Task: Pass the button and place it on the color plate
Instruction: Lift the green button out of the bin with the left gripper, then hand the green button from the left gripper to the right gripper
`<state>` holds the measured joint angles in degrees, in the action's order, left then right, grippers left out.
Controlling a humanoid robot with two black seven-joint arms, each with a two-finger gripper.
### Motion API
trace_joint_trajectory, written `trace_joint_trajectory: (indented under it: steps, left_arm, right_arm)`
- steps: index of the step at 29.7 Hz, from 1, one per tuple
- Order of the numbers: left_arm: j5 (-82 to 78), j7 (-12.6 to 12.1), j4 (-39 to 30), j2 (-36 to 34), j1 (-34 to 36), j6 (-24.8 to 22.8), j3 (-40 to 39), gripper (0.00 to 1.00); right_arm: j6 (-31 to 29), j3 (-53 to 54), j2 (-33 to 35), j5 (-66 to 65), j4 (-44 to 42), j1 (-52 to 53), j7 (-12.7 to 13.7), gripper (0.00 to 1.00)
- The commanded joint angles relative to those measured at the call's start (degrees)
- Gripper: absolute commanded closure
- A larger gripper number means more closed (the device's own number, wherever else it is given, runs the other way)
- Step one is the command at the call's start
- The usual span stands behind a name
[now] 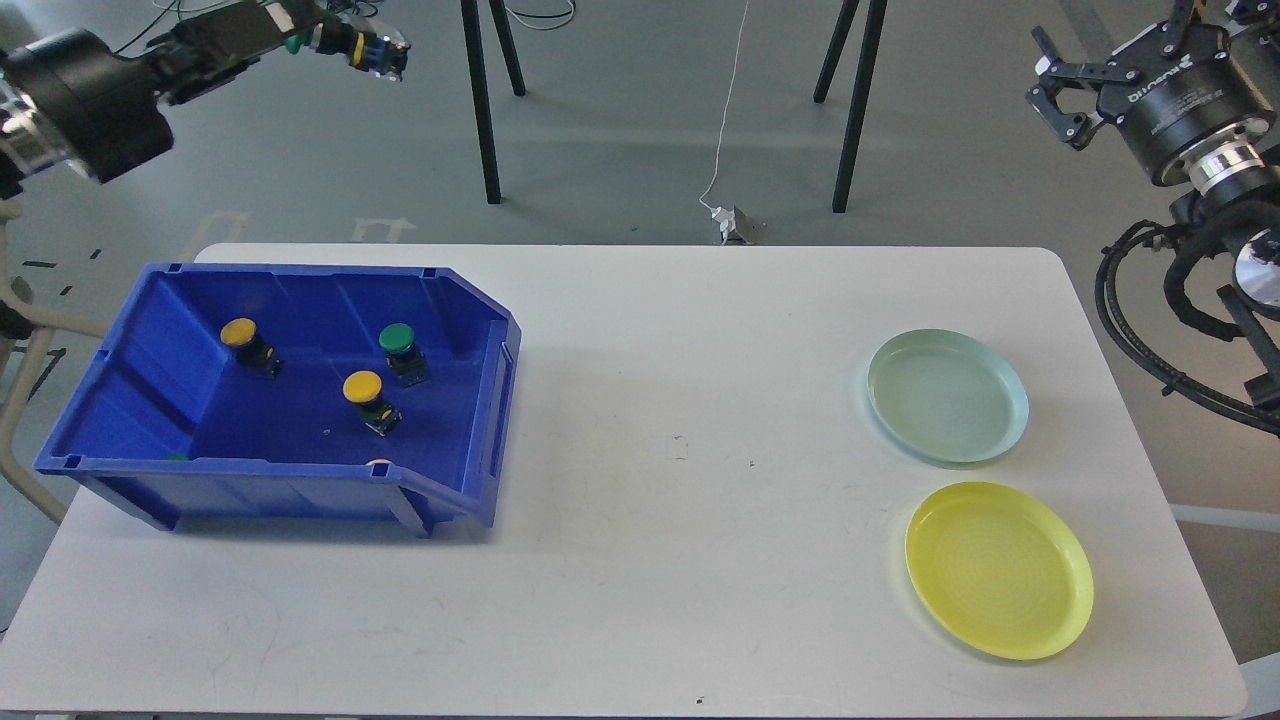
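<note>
My left hand (350,42) is raised at the upper left, above and behind the blue bin (300,400), well clear of the surface (660,480). It is clamped on a green button (296,42), whose green cap shows beside the fingers; a yellow-and-blue part of the button body projects from the fingertip end.

My right hand (1052,85) is raised at the upper right, beyond the far right corner of the surface. Its fingers are spread apart and hold nothing.

The blue bin sits on the left half of the surface, its open front facing right. Inside it are three buttons in plain sight: a yellow button (243,338) near the back left, a green-capped button (400,345) near the back right, and a second yellow button (366,392) in front of and between them. Two further caps, one green (176,457) and one yellow (379,463), are only just visible behind the near wall.

On the right half of the surface lie two plates, near each other but not touching: a pale green plate (947,396) farther from me and a yellow plate (998,569) nearer to me. Both plates are empty.
</note>
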<state>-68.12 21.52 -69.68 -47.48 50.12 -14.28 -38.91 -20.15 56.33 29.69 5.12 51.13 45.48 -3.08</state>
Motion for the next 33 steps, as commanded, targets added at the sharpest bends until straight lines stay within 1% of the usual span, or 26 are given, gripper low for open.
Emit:
trace_joint_trajectory:
  steps: [1, 5, 8, 11, 14, 21, 23, 26, 33]
  left_arm:
    - [-0.3, -1.6, 0.1, 7.6, 0.8, 3.8, -0.3, 0.79]
    - [-1.5, -1.7, 0.1, 13.4, 1.4, 6.7, 0.0, 0.81]
    - [-3.3, -1.7, 0.1, 16.5, 1.4, 7.8, 0.1, 0.82]
    - [-5.8, -1.7, 0.2, 18.7, 1.2, 8.3, 0.5, 0.82]
    - [-7.9, -2.2, 0.4, 20.0, 0.9, 8.7, 0.6, 0.82]
    - [-8.2, -2.6, 0.9, 21.5, 0.8, 8.9, 0.7, 0.82]
    - [-8.2, -2.7, 0.9, 21.5, 0.9, 8.9, 0.7, 0.82]
    - [-8.2, -2.7, 0.9, 21.5, 0.9, 8.9, 0.7, 0.82]
    - [-8.2, -2.7, 0.9, 21.5, 0.9, 8.9, 0.7, 0.82]
  right_arm:
    - [3.1, -3.0, -0.5, -0.1, 4.6, 0.1, 0.0, 0.01]
    - [5.9, -6.8, -0.6, -0.8, 11.4, 0.5, 0.0, 0.02]
    - [8.1, -8.3, -1.2, -5.0, 15.6, 1.5, -0.1, 0.03]
    - [9.2, -8.4, -3.4, -8.9, 18.4, 1.6, -0.1, 0.06]
    - [9.2, -9.0, -5.3, -10.1, 18.9, 2.4, 0.0, 0.06]
    - [9.2, -17.1, -9.6, -10.3, 19.0, 5.8, 0.0, 0.08]
    - [9.2, -17.5, -11.1, -11.1, 18.7, 5.9, 0.0, 0.1]
    - [9.2, -17.5, -12.6, -12.9, 18.3, 5.9, 0.0, 0.1]
    - [9.4, -17.5, -14.4, -12.9, 18.2, 6.2, -0.4, 0.12]
